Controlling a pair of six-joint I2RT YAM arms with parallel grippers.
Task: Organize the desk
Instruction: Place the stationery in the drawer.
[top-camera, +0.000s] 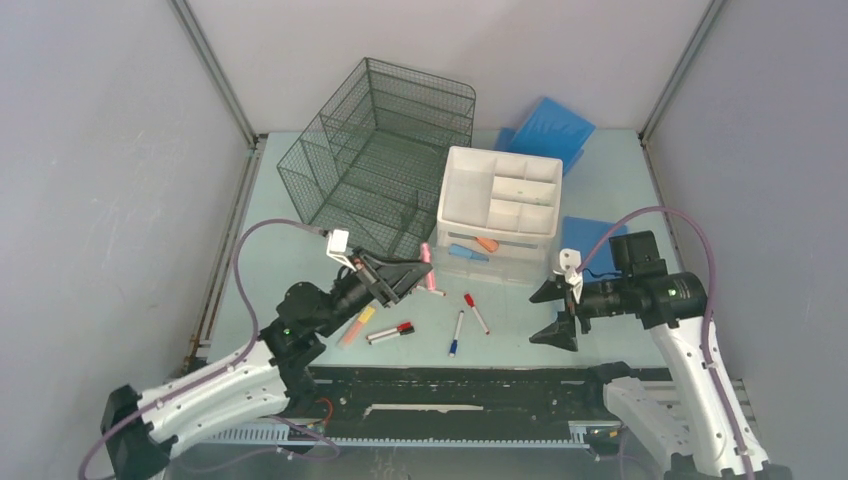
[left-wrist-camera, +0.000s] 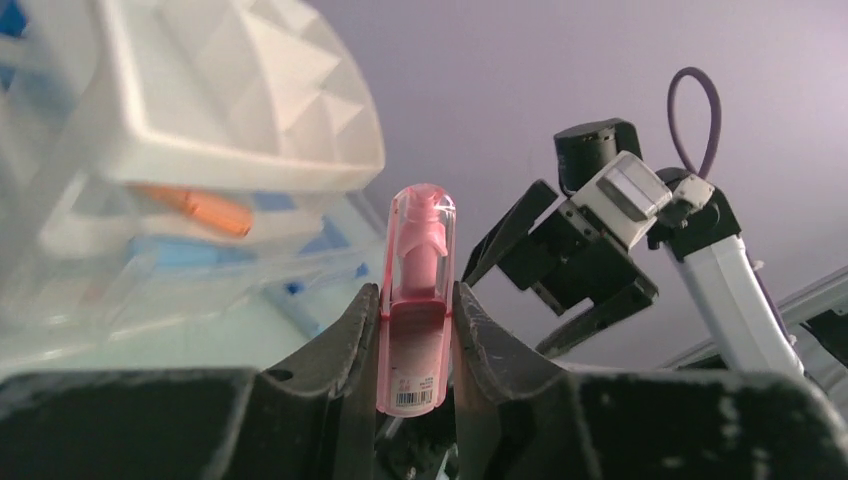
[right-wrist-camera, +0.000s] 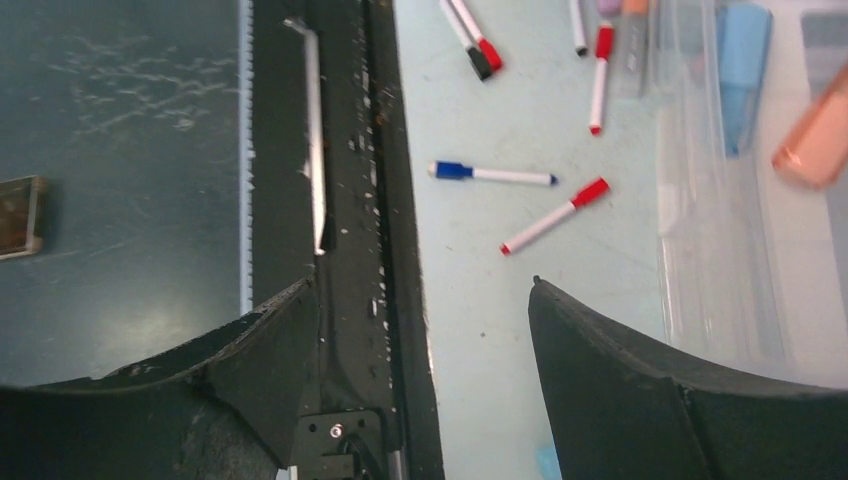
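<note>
The pale mint-green desk carries loose pens near its front edge. My left gripper is shut on a pink highlighter, held upright just left of the white drawer unit. In the left wrist view the pink highlighter stands between the two black fingers, cap upward. My right gripper hovers open and holds nothing, to the right of the pens. In the right wrist view the right gripper straddles the black front rail and the desk edge.
On the desk lie a red pen, a blue pen, a black and a red marker side by side and an orange-yellow highlighter. A dark wire-mesh organizer stands at the back. Blue pads lie behind the drawer unit.
</note>
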